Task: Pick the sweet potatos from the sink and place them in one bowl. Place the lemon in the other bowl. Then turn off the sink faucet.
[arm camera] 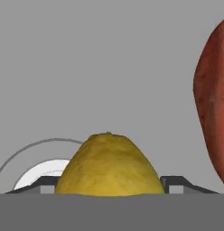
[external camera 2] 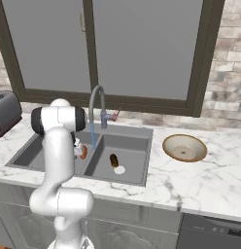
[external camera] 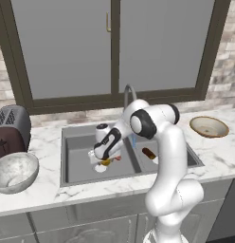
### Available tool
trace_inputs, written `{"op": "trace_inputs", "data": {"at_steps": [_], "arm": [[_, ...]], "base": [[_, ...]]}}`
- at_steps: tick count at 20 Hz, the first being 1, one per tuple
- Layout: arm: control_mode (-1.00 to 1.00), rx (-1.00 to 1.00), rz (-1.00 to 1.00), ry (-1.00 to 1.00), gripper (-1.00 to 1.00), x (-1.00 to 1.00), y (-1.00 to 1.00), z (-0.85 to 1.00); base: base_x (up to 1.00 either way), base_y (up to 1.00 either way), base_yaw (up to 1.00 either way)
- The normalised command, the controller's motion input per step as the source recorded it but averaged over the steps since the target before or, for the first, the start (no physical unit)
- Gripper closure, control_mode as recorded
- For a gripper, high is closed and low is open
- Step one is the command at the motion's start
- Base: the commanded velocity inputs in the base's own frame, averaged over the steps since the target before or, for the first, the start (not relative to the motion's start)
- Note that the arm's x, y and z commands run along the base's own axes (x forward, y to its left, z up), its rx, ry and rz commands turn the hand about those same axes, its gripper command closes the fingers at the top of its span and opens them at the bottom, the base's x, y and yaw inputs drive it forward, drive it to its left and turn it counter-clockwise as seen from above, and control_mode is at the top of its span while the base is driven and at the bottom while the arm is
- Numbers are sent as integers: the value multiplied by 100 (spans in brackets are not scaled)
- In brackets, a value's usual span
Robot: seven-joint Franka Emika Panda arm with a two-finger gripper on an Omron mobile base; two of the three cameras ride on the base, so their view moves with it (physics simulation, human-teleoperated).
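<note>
In the left basin of the grey sink (external camera: 72,130) my gripper (external camera: 103,163) reaches down over the yellow lemon (external camera: 106,163). In the hand view the lemon (arm camera: 108,164) sits between the two fingertips (arm camera: 175,182), which press against its sides on the basin floor. The orange-red sweet potato (arm camera: 215,103) lies just beside it (external camera 2: 83,153). In the right basin the dark brown sweet potato (external camera: 148,153) rests near the drain. The tan bowl (external camera: 209,126) stands on the counter right of the sink and the marbled bowl (external camera: 15,172) on the left. Blue water runs from the faucet (external camera 2: 96,104).
A dark toaster (external camera: 10,130) stands at the back left of the counter, behind the marbled bowl. The left basin's pale drain (arm camera: 41,169) lies just in front of the lemon. A window fills the wall behind the sink.
</note>
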Motion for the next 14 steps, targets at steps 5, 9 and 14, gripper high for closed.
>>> {"op": "trace_inputs", "data": {"at_steps": [5,9,14], "arm": [[-100,0,-1,-1,100,-1,0,-15],[-100,5,-6,-12,100,-28,10,27],[-100,9,-7,-23,100,-40,26,76]], "base": [[0,0,0],[0,0,0],[0,0,0]]}}
